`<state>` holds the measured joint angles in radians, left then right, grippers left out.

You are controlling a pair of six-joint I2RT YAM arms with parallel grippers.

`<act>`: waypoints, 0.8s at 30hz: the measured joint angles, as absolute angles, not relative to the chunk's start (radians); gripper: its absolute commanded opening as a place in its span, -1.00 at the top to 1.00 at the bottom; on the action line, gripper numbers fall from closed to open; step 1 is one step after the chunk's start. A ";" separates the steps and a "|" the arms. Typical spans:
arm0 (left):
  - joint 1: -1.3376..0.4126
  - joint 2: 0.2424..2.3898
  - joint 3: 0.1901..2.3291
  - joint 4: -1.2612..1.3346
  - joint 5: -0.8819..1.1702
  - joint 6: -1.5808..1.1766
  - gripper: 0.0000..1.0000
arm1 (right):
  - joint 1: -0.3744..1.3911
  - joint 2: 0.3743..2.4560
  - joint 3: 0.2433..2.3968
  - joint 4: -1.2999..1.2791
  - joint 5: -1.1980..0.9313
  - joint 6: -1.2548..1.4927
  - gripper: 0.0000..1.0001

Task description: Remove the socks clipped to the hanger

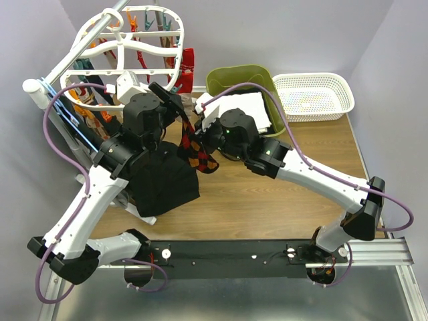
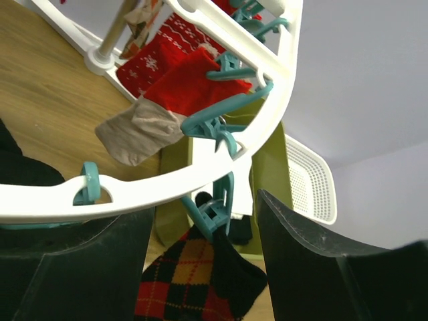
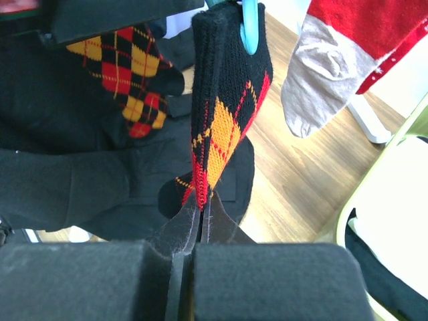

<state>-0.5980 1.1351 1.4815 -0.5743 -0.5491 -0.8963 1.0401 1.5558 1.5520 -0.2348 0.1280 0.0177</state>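
1. The hanger (image 2: 281, 87), a white oval frame, sits tilted above and beyond both my wrists. Red socks (image 2: 190, 80) with beige toes are clipped further along its rim.
2. The argyle sock (image 3: 227, 114) dangles from the near rim. Its long axis is roughly vertical, with the top end in a clip and the lower end reaching down past my right gripper.
3. My right gripper (image 3: 198, 217) is at the sock's right side, fingers pinched together on its edge partway down. I judge the pull must run downward along the sock's length, away from the rim.
4. My left gripper (image 2: 204, 224) is up at the rim, fingers spread wide and holding nothing. It is the one nearer the clip.
5. The teal clip (image 2: 212, 210) hangs between those spread fingers, biting the sock's top end. I reckon squeezing it there would free the sock for the right arm to draw away
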 measured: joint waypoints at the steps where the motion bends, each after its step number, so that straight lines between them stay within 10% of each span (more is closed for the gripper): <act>1: -0.598 1.137 1.481 -0.575 -0.558 -0.896 -0.37 | 1.042 1.556 1.552 -0.235 0.131 0.014 0.99; 9: -0.598 1.153 1.481 -0.574 -0.631 -0.881 -0.12 | 1.072 1.556 1.552 -0.236 0.160 -0.012 0.99; 19: -0.598 1.156 1.481 -0.548 -0.657 -0.822 1.00 | 1.082 1.547 1.551 -0.240 0.179 -0.020 0.99; 24: -0.598 1.153 1.477 -0.521 -0.654 -0.793 1.00 | 1.084 1.526 1.531 -0.241 0.214 -0.020 0.99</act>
<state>-0.5980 1.1534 1.4773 -0.5209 -0.6540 -0.7929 1.0840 1.5265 1.5311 -0.2409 0.2138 -0.0204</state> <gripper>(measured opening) 0.255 0.019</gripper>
